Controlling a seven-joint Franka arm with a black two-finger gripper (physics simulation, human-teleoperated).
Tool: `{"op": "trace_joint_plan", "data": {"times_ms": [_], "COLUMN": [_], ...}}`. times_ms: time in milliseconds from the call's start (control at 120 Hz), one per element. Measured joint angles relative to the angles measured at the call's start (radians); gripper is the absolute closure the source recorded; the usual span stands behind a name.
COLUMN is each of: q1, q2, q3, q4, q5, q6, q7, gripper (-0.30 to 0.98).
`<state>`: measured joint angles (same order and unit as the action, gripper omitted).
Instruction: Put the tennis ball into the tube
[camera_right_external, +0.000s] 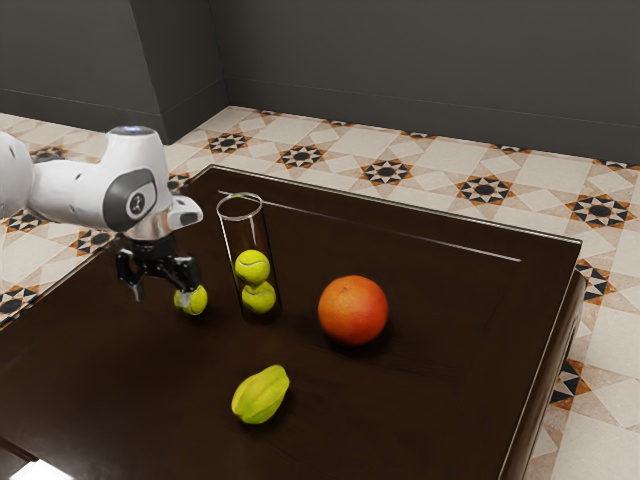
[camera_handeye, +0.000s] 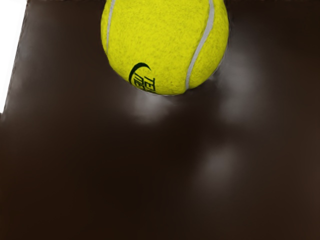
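Currently: gripper open, loose ball on counter, tube part-filled

Gripper (camera_right_external: 165, 291) wide, nothing between the fingers. Tennis ball (camera_right_external: 190, 300) on the counter (camera_right_external: 430, 400), close to the fingertip on the exterior view's right, looks off-centre. Main risk: lowering or closing from this offset; a finger could land on the ball or knock it rolling, maybe into the tube (camera_right_external: 242, 232) just beside. Later risk: ball released off-line hits the rim and drops outside, or the hand bumps the tube over; tube looks only a bit wider than a ball.

Count: one loose ball, one clear upright tube, two balls inside it (upper ball (camera_right_external: 252, 266), lower ball (camera_right_external: 259, 298)), one orange fruit (camera_right_external: 353, 311), one yellow-green fruit (camera_right_external: 260, 395).
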<state>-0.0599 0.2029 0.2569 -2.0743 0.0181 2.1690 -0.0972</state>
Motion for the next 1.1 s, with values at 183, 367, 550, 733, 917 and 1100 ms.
{"op": "trace_joint_plan", "data": {"times_ms": [183,367,550,733,917,1100], "q1": [0.002,0.019,0.026,0.025,0.032,0.046], "q2": [0.098,0.142,0.195,0.227,0.231,0.247], "q3": [-0.004,-0.009,-0.016,-0.019,-0.013,-0.012], "q4": [0.067,0.118,0.156,0.182,0.183,0.184], "q5": [-0.028,-0.034,-0.062,-0.09,-0.101,-0.109], "q6": [0.054,0.075,0.088,0.095,0.098,0.099], "q7": [0.002,0.026,0.028,0.023,0.039,0.054], "gripper": [0.0,0.0,0.0,0.0,0.0,0.0]}}
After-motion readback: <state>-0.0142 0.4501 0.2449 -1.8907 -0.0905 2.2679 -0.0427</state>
